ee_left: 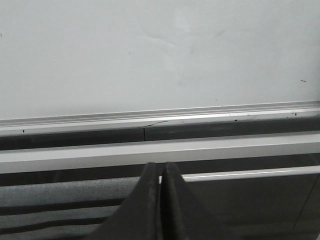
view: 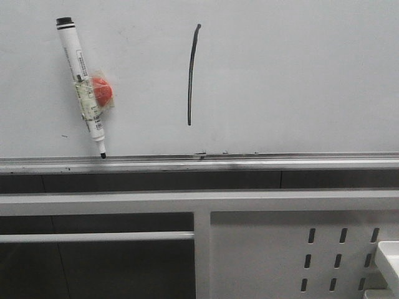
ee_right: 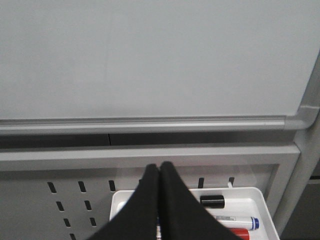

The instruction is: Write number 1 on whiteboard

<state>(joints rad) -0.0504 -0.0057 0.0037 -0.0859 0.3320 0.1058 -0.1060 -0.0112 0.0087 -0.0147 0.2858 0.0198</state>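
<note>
Both grippers' jaws are pressed together, empty: left gripper point(ee_left: 161, 172), right gripper point(ee_right: 160, 172). On the whiteboard point(view: 299, 75), a pen point(view: 82, 86) leans at left, tip on the ledge point(view: 249, 163); the 1 point(view: 192, 73) stands right of it.

white perforated panel point(view: 299, 249), grey crossbar point(view: 93, 237)
</note>
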